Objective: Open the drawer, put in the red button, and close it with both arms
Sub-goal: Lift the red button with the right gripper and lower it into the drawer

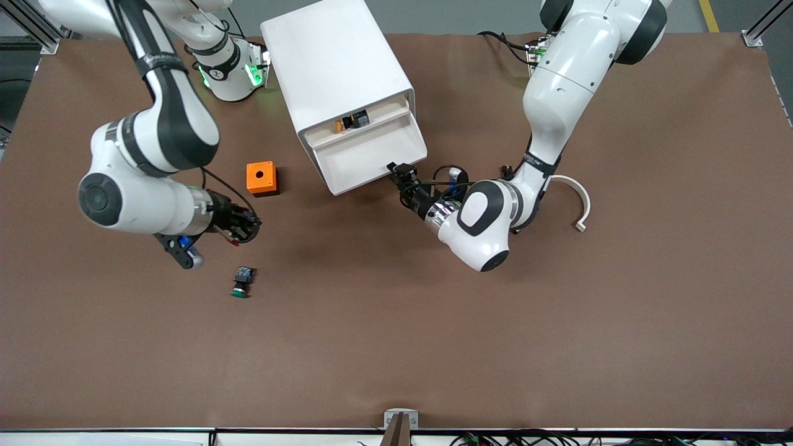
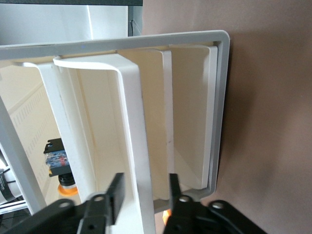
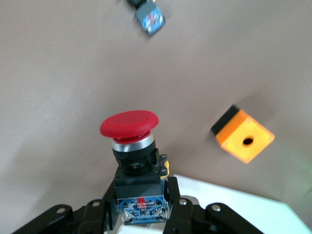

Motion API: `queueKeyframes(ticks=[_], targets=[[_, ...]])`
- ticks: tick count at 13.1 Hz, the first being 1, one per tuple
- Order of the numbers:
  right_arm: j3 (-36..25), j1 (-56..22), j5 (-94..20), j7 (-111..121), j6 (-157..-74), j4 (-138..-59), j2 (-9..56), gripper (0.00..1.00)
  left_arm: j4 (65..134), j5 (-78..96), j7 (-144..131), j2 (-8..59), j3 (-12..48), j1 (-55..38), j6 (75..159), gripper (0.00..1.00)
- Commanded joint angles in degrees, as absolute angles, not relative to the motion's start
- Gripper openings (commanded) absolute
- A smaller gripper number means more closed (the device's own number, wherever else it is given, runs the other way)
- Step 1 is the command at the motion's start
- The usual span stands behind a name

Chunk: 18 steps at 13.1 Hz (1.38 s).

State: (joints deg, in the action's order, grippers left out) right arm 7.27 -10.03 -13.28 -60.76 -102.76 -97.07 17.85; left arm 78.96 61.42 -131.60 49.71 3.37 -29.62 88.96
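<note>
At the drawer (image 1: 372, 162) front, left gripper (image 1: 396, 174) parted astride its lip; right gripper (image 3: 141, 207), clamping red button (image 3: 129, 124), should approach from nine o'clock, staying level.

The drawer (image 2: 134, 122) looks like smooth white plastic with a soft shine, and so does the cabinet (image 1: 334, 68). The table (image 1: 557, 322) has a dull brown cover, like cloth or paper. The red button (image 3: 129, 123) has a smooth cap over a shiny metal ring. The orange box (image 1: 261, 178) looks like matt plastic.
</note>
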Motion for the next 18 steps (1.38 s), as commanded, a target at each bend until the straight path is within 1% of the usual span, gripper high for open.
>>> queueKeyframes(ticks=[1, 2, 6, 10, 12, 15, 17, 18], targets=[[6.8, -15.5, -14.3, -72.0, -102.7, -98.5, 15.1, 0.01, 76.2, 61.4, -131.5, 49.0, 0.9, -29.9, 88.2, 0.99], [6.7, -18.3, -14.2, -75.6, -102.8, -98.7, 14.9, 0.01, 75.2, 61.3, -131.3, 48.7, 0.0, -29.7, 88.2, 0.99], [6.7, -25.5, -14.3, -88.6, -104.9, -99.9, 14.3, 0.02, 71.9, 59.0, -126.8, 48.3, -5.2, -29.5, 88.1, 0.99], [6.6, -32.3, -14.3, -98.9, -114.7, -105.1, 14.1, 0.02, 71.7, 58.1, -119.9, 45.6, -10.0, -29.4, 88.1, 0.99], [6.6, -34.7, -14.2, -101.8, -117.9, -106.8, 14.2, 0.01, 71.7, 55.4, -116.5, 45.4, -10.4, -29.4, 88.1, 1.00], [6.5, -38.4, -14.2, -106.4, -123.8, -109.7, 14.6, 0.02, 71.7, 46.7, -113.6, 43.5, -10.0, -30.1, 88.1, 1.00], [6.5, -39.7, -14.2, -108.8, -126.1, -110.4, 14.8, 0.06, 71.7, 40.6, -110.0, 41.1, -9.7, -30.8, 88.1, 1.00], [6.5, -40.1, -14.2, -109.3, -126.3, -110.7, 14.8, 0.11, 71.8, 39.0, -107.7, 39.8, -9.8, -31.5, 88.1, 1.00]])
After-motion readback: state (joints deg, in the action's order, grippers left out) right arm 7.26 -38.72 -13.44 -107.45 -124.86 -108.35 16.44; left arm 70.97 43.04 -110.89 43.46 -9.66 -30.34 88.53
